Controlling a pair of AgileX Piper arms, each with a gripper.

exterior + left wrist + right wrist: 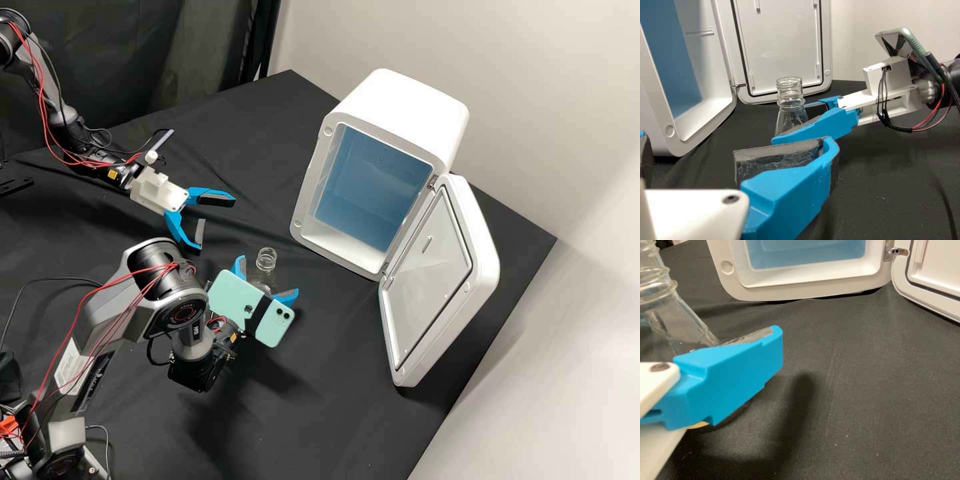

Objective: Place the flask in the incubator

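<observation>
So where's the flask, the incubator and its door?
flask (789,95), left wrist view, on its clear neck.
incubator (400,100), high view, on its white top.
door (437,260), high view, on the open door's inner panel.

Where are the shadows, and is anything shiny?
High view: the open incubator door casts a soft grey shadow past the bench edge. Right wrist view: a dark shadow lies on the bench near the flask. Left wrist view: the phone screen gleams like a mirror.
</observation>
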